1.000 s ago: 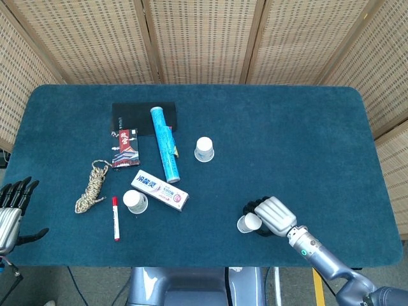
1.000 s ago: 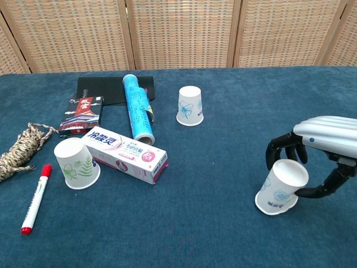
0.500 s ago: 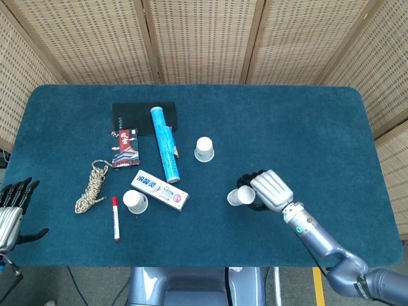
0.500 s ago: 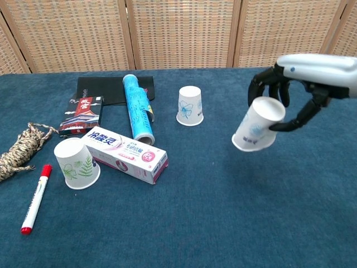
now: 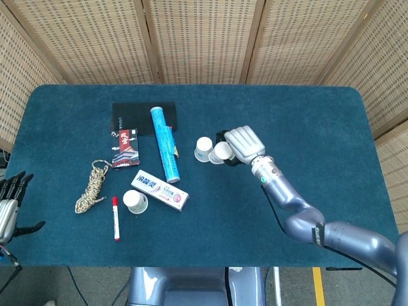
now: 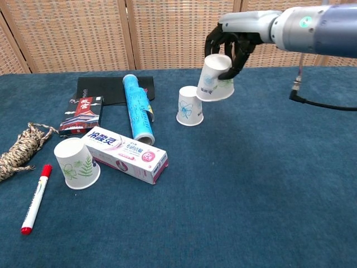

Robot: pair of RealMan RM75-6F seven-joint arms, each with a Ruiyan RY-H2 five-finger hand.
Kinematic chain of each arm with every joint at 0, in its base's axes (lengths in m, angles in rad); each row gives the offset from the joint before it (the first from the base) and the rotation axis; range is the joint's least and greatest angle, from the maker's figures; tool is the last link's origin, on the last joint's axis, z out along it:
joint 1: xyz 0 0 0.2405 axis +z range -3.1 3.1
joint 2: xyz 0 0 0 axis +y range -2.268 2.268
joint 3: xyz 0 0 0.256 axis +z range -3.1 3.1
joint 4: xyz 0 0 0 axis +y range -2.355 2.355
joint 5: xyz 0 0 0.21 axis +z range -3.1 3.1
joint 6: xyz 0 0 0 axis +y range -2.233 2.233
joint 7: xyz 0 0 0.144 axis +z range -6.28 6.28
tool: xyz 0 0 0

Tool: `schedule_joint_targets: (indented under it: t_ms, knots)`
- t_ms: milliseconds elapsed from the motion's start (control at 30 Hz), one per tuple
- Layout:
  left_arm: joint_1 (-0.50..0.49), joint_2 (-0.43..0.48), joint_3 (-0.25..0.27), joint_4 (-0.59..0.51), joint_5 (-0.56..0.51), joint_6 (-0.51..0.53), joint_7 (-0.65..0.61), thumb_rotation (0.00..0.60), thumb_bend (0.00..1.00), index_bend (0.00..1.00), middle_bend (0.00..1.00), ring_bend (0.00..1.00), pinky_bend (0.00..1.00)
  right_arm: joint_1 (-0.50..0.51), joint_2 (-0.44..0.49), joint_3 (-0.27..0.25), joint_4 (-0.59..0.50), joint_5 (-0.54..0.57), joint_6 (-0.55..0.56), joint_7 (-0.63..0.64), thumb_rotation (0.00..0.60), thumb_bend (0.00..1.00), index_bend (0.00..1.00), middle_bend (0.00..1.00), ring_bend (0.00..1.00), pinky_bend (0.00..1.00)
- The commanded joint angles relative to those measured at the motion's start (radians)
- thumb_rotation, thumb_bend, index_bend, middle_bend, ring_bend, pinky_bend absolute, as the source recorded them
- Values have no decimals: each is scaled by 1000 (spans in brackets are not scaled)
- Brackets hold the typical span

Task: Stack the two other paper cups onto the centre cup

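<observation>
My right hand [image 6: 233, 38] [image 5: 239, 143] grips an upturned paper cup [image 6: 215, 78] [image 5: 221, 152] in the air, tilted, just right of and above the centre cup [image 6: 189, 105] [image 5: 204, 149]. The centre cup stands upside down on the blue cloth, with a blue print. A third cup [image 6: 76, 163] [image 5: 135, 201], with a green leaf print, stands upside down at the left beside the toothpaste box. My left hand [image 5: 9, 204] shows only at the far left edge of the head view, fingers spread, holding nothing.
Left of the centre cup lie a blue tube [image 6: 138, 108], a toothpaste box [image 6: 126, 154], a black pad [image 6: 111, 89] with a red-and-black packet [image 6: 81, 115] by it, a coil of rope [image 6: 22, 149] and a red marker [image 6: 36, 198]. Wicker screens stand behind the table.
My right hand has lifted its cup from the near right of the table and carried it up and left, to beside the centre cup. The left hand has barely moved.
</observation>
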Motion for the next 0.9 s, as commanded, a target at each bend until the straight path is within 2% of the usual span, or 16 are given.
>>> schedule_joint_targets:
  t_ms: [33,333,533,767,833,900]
  knots:
    - [-3,0,-4,2,-14,-7,0,600,0,0,0,0,0,95,-67,17,93,112,-35,-75,600,446,449,543,523,545]
    - [-12,4,-13,13,-46,-31,-16,600,0,0,0,0,0,182,-95,-6,128,243,-30,-145,600,450,446,543,523,545]
    - [-13,6,-14,16,-51,-34,-24,600,0,0,0,0,0,209,-109,-23,141,281,-18,-166,600,453,444,543,523,545]
    - [-11,11,-13,18,-48,-31,-37,600,0,0,0,0,0,234,-149,-33,206,308,14,-168,600,445,428,521,519,543]
    - [-12,11,-14,18,-48,-32,-40,600,0,0,0,0,0,235,-146,-36,207,317,3,-164,600,379,391,470,474,514]
    - [-12,12,-14,19,-50,-32,-41,600,0,0,0,0,0,238,-133,-41,196,353,-32,-164,600,210,279,332,337,407]
